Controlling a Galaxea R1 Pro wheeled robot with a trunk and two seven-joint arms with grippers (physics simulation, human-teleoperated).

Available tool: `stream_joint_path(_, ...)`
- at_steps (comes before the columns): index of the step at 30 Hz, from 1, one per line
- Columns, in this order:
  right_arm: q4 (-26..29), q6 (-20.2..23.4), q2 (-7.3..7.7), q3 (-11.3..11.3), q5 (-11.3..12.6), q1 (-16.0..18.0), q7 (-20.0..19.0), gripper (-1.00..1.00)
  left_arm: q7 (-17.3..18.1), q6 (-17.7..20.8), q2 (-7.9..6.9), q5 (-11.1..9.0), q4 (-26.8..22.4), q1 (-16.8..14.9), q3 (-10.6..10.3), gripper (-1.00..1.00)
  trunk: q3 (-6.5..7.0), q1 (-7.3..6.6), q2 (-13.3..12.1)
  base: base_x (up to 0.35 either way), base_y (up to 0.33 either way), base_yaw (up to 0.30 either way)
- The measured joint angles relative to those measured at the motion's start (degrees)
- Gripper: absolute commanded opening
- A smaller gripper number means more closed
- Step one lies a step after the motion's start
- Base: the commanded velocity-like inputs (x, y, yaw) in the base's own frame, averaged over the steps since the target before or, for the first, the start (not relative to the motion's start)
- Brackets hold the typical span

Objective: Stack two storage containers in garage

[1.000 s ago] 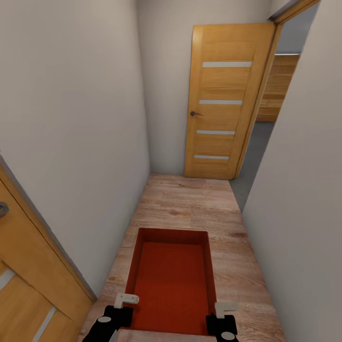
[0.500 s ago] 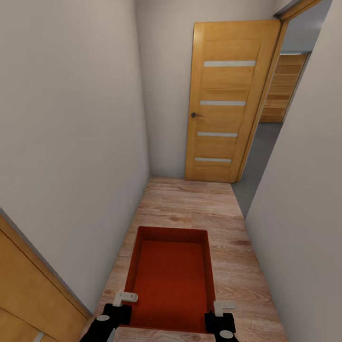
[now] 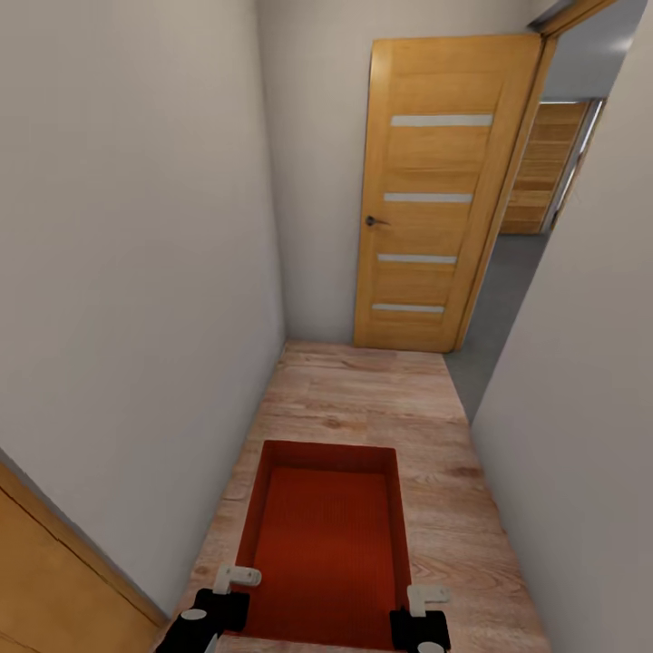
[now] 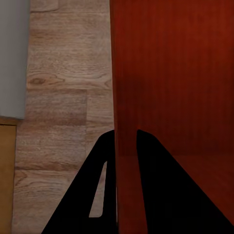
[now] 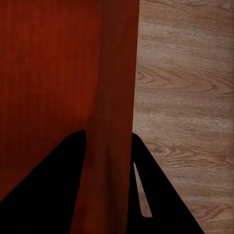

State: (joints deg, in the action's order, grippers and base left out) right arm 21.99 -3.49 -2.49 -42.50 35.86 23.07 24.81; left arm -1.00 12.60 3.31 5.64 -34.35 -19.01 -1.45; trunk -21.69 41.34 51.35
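We carry one storage container (image 3: 326, 544) down the corridor, long axis ahead; left end effector (image 3: 238, 575) and right end effector (image 3: 426, 595) each clamp a side wall, equally near.

I see light wood-plank hallway flooring (image 3: 363, 399) running to a grey floor (image 3: 497, 299) past the doorway.
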Motion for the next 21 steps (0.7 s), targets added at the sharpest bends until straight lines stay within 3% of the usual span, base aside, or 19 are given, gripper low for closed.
stream_joint_path(13, 0.03, -0.03, 0.03, -2.38, 2.20, 0.03, 0.89, -1.00, 0.51, 0.00, -0.05, 0.70, 0.38, 0.01, 0.70, -1.00, 0.00, 0.00, 0.00, 0.319, 0.000, 0.000)
stream_joint_path(14, 1.09, 1.67, -0.14, 8.06, -8.83, -0.76, -2.16, -1.00, -1.21, -0.22, 0.03, -2.41, -0.09, 0.00, -2.01, -1.00, 0.00, 0.00, 0.00, 0.320, 0.000, 0.000)
stream_joint_path(15, 1.67, 0.39, -0.50, 10.68, -10.95, -1.36, -2.06, -1.00, -1.18, 0.00, 0.02, -1.14, -1.81, 0.00, -2.32, -1.00, 0.00, 0.00, 0.01, 0.320, 0.000, 0.000)
stream_joint_path(21, 1.66, 0.23, -0.53, 10.86, -11.01, -0.99, -2.21, -1.00, -1.19, 0.02, 0.02, -1.32, -2.26, -0.07, -2.23, -1.00, 0.00, 0.00, 0.01, 0.320, 0.000, 0.000)
